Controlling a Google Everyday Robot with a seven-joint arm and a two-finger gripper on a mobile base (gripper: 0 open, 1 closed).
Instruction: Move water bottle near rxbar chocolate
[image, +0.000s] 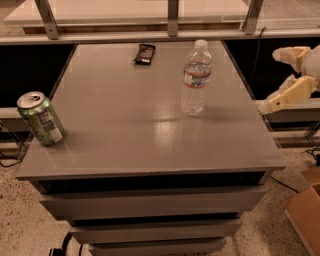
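The water bottle (196, 78), clear with a white cap and a white, red and green label, stands upright on the right half of the grey table (125, 135). The rxbar chocolate (144, 53), a small dark flat wrapper, lies near the table's far edge, left of the bottle. My gripper (282, 80) is at the right edge of the view, off the table's right side, level with the bottle and well apart from it. Its cream fingers (286, 95) are spread wide and hold nothing.
A green soda can (40, 119) stands upright near the table's front left corner. A metal rail with posts (172, 17) runs behind the table. A cardboard box (305, 212) sits on the floor at the lower right. Drawers sit below the tabletop.
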